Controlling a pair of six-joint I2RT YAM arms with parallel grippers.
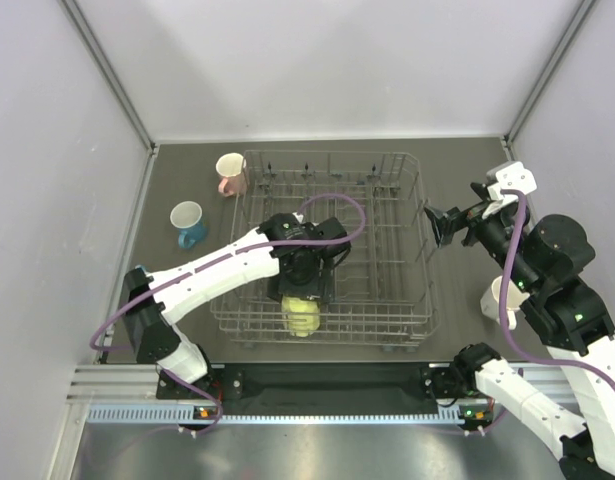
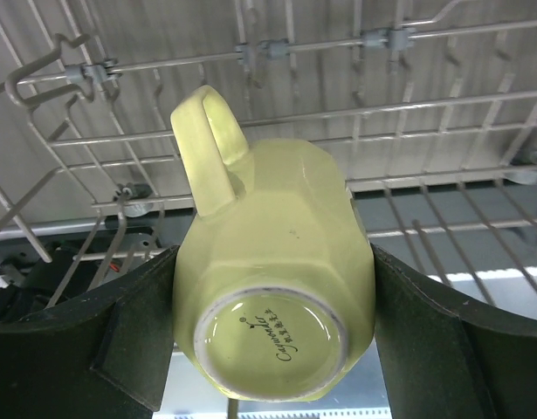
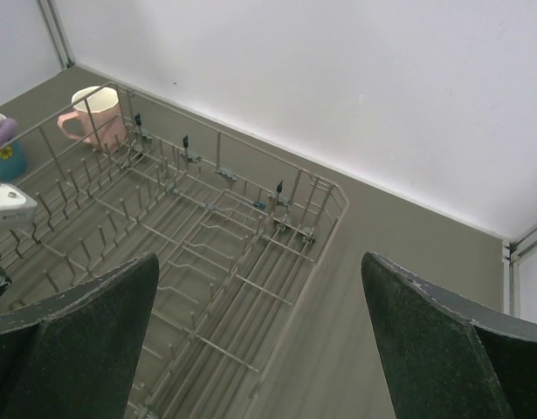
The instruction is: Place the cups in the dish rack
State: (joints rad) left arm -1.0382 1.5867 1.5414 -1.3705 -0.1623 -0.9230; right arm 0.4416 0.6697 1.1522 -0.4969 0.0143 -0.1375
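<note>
Left wrist view: your left gripper (image 2: pixel 272 340) pinches the yellow mug (image 2: pixel 277 244), base toward the camera, at the dish rack's (image 2: pixel 443 109) six o'clock edge. If you release it off the tines, it may tip. Your right gripper (image 3: pixel 259 340), at three o'clock, stands spread and empty.

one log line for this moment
left gripper: holding yellow mug, inverted, dish rack near end | right gripper: open, empty | pink mug, blue mug: outside rack

Overhead and both wrist views share the dish rack (image 1: pixel 392 250).
</note>
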